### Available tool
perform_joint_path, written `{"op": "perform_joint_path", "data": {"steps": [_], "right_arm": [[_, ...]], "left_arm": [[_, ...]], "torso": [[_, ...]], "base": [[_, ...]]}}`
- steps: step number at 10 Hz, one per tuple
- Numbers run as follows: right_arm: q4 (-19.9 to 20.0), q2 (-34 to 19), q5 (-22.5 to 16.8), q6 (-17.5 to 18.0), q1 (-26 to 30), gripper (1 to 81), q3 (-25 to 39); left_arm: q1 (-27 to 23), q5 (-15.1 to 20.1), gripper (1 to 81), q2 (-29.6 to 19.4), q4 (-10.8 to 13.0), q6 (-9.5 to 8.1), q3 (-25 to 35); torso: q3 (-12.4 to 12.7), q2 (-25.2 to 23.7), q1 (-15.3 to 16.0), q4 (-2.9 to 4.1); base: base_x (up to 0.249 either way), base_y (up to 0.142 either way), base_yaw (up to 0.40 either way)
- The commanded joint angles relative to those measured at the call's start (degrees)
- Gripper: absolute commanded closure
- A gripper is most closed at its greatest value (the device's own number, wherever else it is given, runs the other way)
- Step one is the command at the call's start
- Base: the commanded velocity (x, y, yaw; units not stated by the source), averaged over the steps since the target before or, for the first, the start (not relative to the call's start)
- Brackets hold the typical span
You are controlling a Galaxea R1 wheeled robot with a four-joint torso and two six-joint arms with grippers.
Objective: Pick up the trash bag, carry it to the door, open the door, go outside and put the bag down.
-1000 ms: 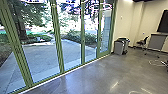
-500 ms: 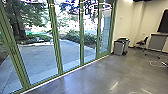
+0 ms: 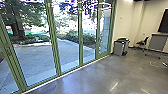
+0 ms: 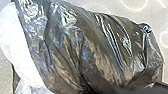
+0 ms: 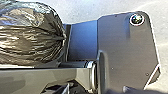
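Well, both wrists are close to the big black trash bag (image 4: 100, 55), and their cameras look down past it at the pale floor. I can't tell how the arms bend. I can't tell if the left gripper or the right gripper is open, closed or gripping the bag. The left wrist view shows the bag's long, shiny, crinkly side, with something white (image 4: 15, 42) along one edge. The right wrist view shows a rounded end of the bag, where the folds all meet at one spot. Just beside it are the robot's jointed bar (image 5: 50, 77) and wide, dark plate (image 5: 125, 45), with a round fitting (image 5: 136, 19) at a corner of the plate.

The head view shows the room. Tall glass panels (image 3: 37, 62) stand in green frames (image 3: 53, 42), with a paved yard (image 3: 32, 53), bushes (image 3: 77, 37) and trees (image 3: 18, 25) on the other side. Inside is a smooth gray floor (image 3: 87, 80). Past the glass, gray bins (image 3: 119, 47) are near the pale wall (image 3: 125, 22). To their right, a dark chair (image 3: 142, 43) stands near a gray desk (image 3: 159, 42), and a dark screen (image 3: 163, 21) is on the wall.
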Motion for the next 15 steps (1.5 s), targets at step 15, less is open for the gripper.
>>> {"op": "perform_joint_path", "data": {"steps": [15], "right_arm": [[-2.17,1.06,-3.65,-0.48,2.11,1.0,0.19]], "left_arm": [[-3.86,1.71,81.1,0.18,0.32,0.36,-0.13]], "torso": [[0.0,0.0,0.0,0.0]], "base": [[0.109,-0.078,0.0]]}}
